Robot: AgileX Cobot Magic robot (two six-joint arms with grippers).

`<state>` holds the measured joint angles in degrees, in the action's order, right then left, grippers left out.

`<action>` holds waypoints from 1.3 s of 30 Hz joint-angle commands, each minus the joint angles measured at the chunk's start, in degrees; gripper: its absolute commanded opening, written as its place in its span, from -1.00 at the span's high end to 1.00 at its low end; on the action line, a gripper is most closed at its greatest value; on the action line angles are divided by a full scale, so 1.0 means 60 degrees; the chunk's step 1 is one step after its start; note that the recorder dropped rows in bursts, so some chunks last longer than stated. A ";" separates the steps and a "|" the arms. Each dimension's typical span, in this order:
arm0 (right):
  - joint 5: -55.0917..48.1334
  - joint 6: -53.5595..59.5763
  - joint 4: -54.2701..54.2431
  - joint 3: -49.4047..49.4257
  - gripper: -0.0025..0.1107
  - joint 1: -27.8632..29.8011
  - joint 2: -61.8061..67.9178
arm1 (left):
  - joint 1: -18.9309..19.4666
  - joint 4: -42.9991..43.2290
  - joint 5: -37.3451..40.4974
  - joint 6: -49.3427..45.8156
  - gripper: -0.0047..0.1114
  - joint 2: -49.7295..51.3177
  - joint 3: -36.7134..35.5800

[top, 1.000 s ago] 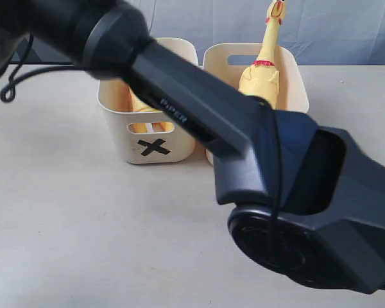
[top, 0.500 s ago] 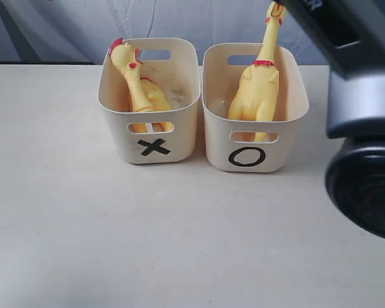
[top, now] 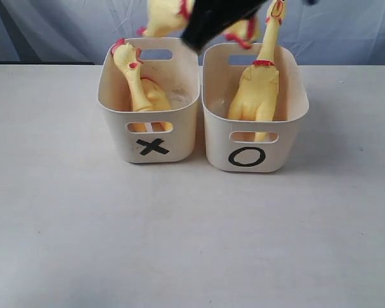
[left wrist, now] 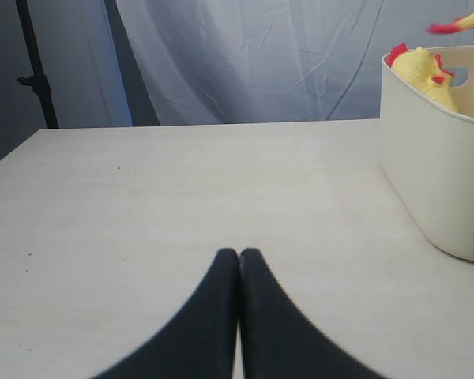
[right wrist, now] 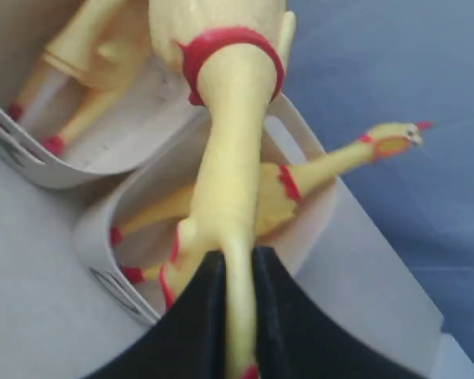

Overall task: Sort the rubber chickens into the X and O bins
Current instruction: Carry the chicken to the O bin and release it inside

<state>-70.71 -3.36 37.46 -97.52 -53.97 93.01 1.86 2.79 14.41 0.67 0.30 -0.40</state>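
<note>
Two cream bins stand side by side: the X bin point(top: 179, 138) on the left and the O bin point(top: 279, 138) on the right. One yellow rubber chicken point(top: 138, 86) leans inside the X bin, and another rubber chicken point(top: 260, 90) stands upright in the O bin. My right gripper point(top: 208, 25) point(right wrist: 238, 264) is shut on the neck of a third rubber chicken point(top: 163, 14) point(right wrist: 229, 158), which hangs above the bins' back edge. The left gripper point(left wrist: 238, 254) is shut and empty, low over the table beside the X bin point(left wrist: 442, 181).
A pale table point(top: 179, 244) stretches in front of the bins. A blue-grey cloth backdrop point(top: 346, 29) hangs behind them. A dark stand point(left wrist: 35, 71) rises past the table's far edge in the left wrist view.
The right arm, which filled the exterior view a second ago, has swung up and back. It now holds a chicken over the back of the bins, and both bins are visible.
</note>
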 commanded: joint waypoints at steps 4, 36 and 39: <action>0.0124 0.0888 -0.0814 0.1201 0.97 0.0904 -0.3464 | -0.0034 -0.0060 -0.0125 0.0050 0.92 -0.0050 0.0067; 0.0124 0.2607 -0.3415 0.4300 0.97 0.2419 -0.4021 | -0.0034 -0.0060 -0.0125 0.0050 0.92 -0.0050 0.0067; 0.0124 0.2589 -0.3080 0.4300 0.97 0.2419 -0.3791 | -0.0034 -0.0060 -0.0125 0.0050 0.92 -0.0050 0.0067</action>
<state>-71.19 11.14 18.27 -71.88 -39.65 69.28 1.86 2.79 14.41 0.67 0.30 -0.40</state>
